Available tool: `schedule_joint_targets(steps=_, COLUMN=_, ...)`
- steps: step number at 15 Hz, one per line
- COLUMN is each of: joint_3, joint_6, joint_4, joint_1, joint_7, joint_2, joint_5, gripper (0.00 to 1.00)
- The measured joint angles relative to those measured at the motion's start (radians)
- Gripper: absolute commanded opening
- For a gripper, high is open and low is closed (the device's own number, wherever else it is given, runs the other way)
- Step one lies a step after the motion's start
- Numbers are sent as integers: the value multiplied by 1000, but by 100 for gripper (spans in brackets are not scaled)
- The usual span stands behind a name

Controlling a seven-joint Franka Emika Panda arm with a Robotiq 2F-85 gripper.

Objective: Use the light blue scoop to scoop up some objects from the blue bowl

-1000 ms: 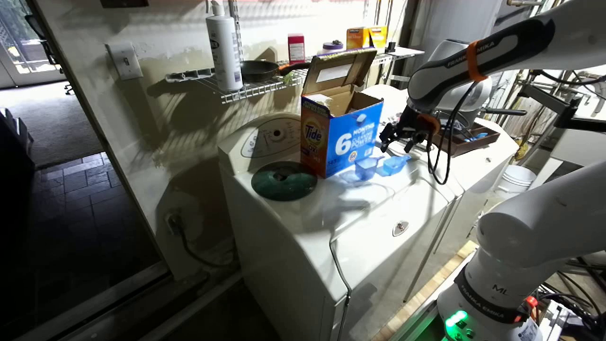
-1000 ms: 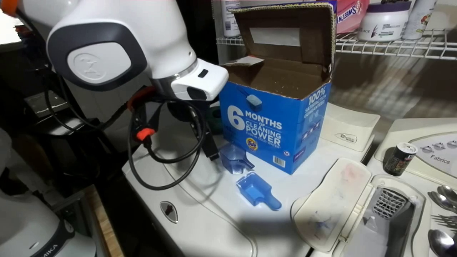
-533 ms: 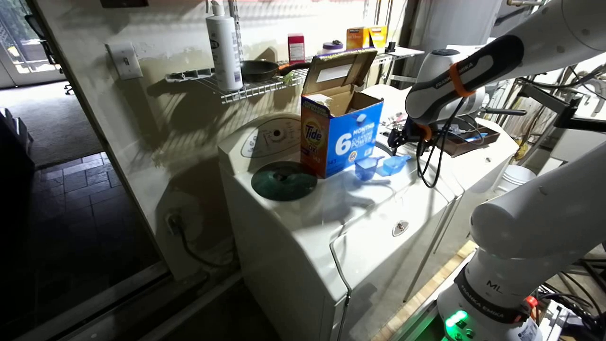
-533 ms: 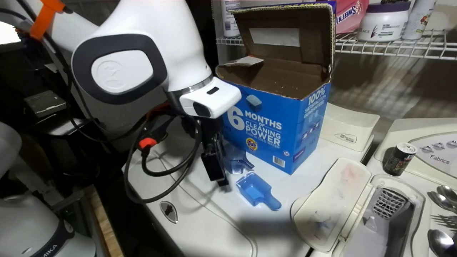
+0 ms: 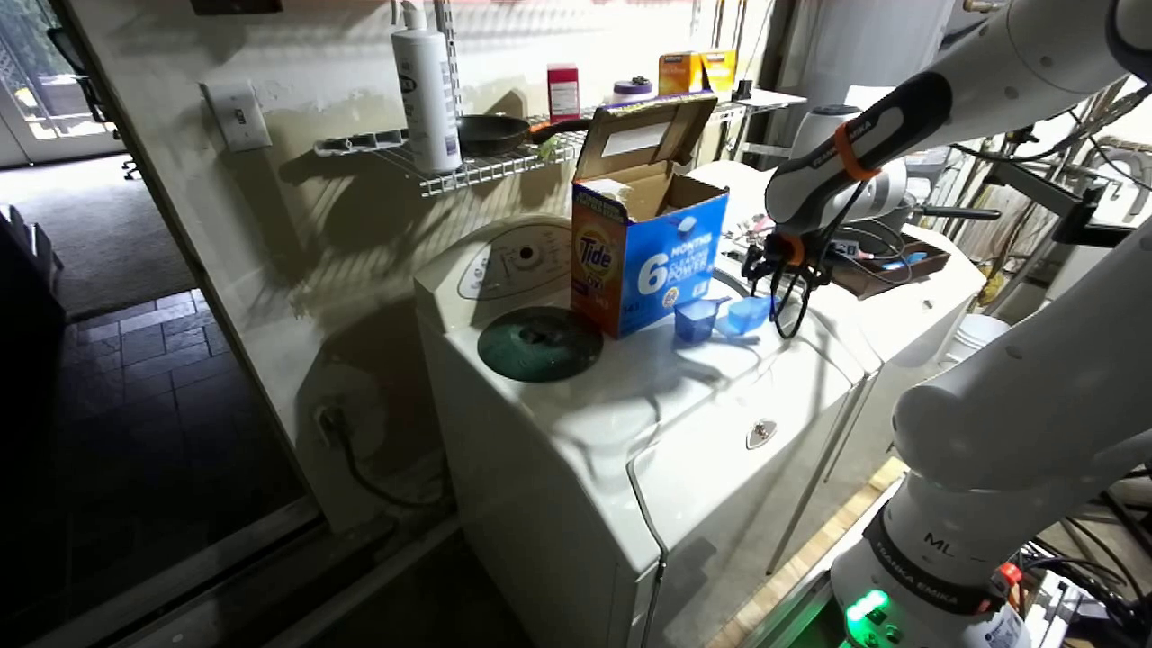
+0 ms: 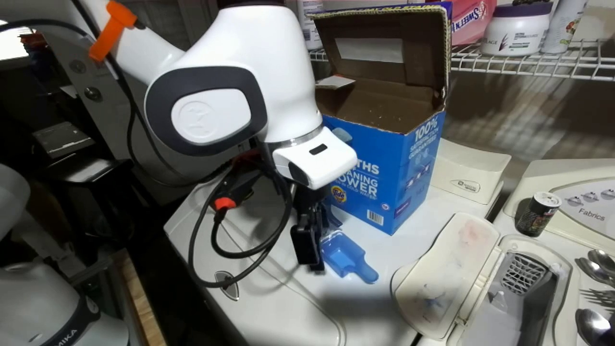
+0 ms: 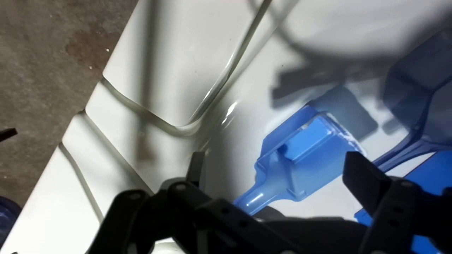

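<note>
Gripper (image 7: 278,169) with jaws spread wide; the light scoop (image 7: 312,162), lying on the machine (image 5: 702,450) near the box (image 5: 670,265), shows between the fingers (image 7: 365,180) in the wrist view; contact cannot be told.

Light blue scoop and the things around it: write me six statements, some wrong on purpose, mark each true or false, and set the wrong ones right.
1. The gripper stands open near the light blue scoop. True.
2. The teal bowl sits beside the detergent box. True.
3. The light blue scoop lies in the teal bowl. False: it lies on the white appliance, apart from the teal bowl.
4. The detergent box is closed. False: its flap is raised.
5. A frying pan rests on the wire shelf. True.
6. There is only one scoop. False: a darker blue scoop is beside the light blue one.
</note>
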Motion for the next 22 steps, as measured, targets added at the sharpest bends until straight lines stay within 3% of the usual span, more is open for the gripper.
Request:
schedule_joint_targets(steps=10, joint_3=-111, joint_6=32, joint_4=123, joint_1=7, joint_7=118, joint_2=152, joint_5=48, gripper=100)
schedule_joint_targets(steps=22, joint_3=-142, joint_6=26, joint_4=149, joint_1=41, joint_7=87, joint_2=213, joint_5=193, gripper=100)
